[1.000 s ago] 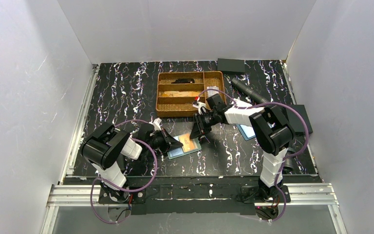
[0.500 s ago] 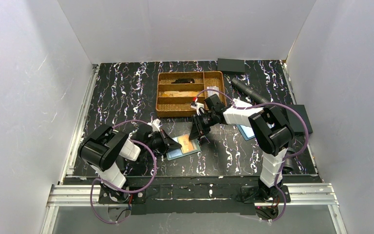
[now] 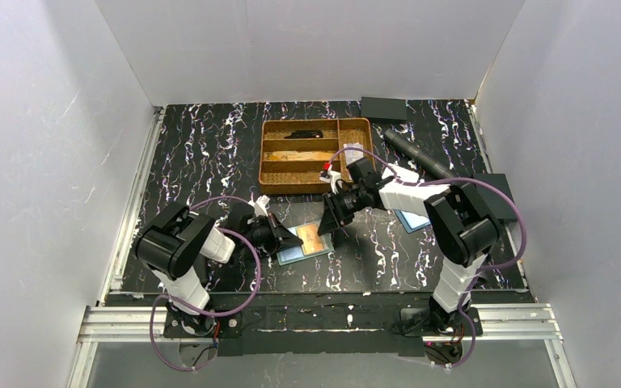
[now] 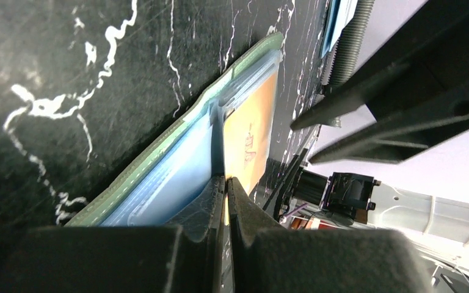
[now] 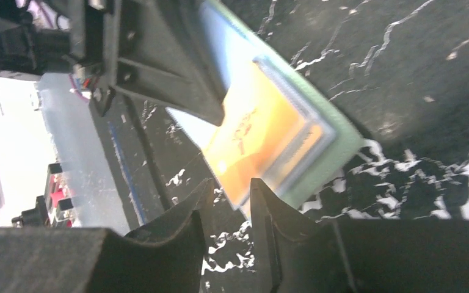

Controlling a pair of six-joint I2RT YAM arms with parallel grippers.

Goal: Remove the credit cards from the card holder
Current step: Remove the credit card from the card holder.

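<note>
Brown tray (image 3: 268, 155) sits beyond the card holder (image 3: 291, 254). Left claw (image 3: 296, 240), low, pinches its clear pocket; right claw (image 3: 324, 229), angled down, stands parted beside the orange card (image 3: 313, 236).

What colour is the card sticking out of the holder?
Orange-gold card, poking from the card holder; right wrist view shows best.

The left arm (image 3: 182, 246) is folded low over the tabletop (image 3: 202, 153), its forearm reaching to the right. The left gripper (image 3: 281, 236) lies nearly flat, its jaws pressed together on the edge of the card holder (image 3: 291, 255). The right arm (image 3: 459, 220) stands bent at the elbow, forearm stretched leftward and down, wrist tipped toward the tabletop. The right gripper (image 3: 326, 223) points at the left one, its 2 jaws parted by a narrow gap.
</note>
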